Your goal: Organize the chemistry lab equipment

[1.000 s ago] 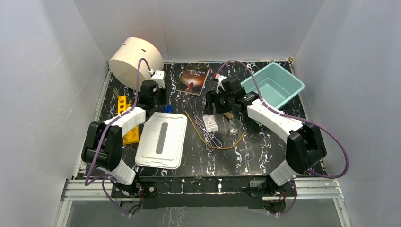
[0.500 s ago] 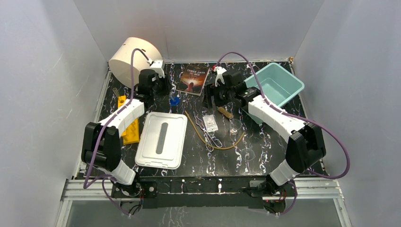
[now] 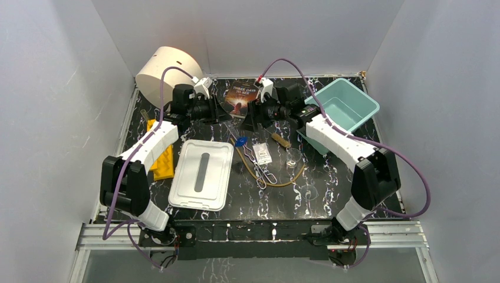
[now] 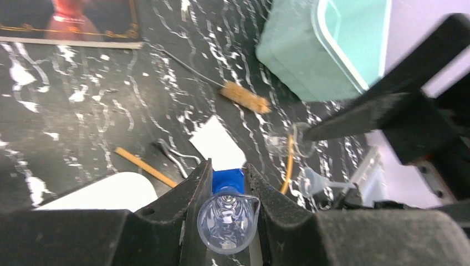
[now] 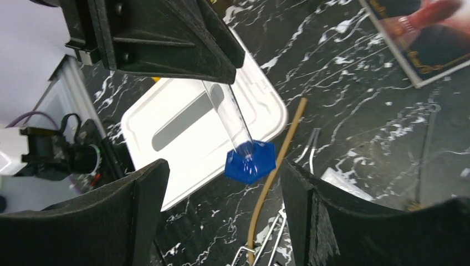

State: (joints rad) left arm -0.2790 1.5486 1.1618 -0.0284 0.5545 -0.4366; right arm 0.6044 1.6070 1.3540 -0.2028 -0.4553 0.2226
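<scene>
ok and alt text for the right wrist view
The left gripper holds a clear blue-ended tube, tilted with its blue end down, in front of a white lid on the table. Beside it lie tan rubber tubing and metal tongs; the right gripper, jaws open, frames the bottom.

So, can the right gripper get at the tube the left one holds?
Probably yes: the right gripper is open and the blue end of the tube hangs free before it.

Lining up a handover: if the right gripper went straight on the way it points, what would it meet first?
Probably the clear blue-ended tube held by the left gripper: its blue end sits between the open jaws of the right gripper, though depth is unclear.
</scene>
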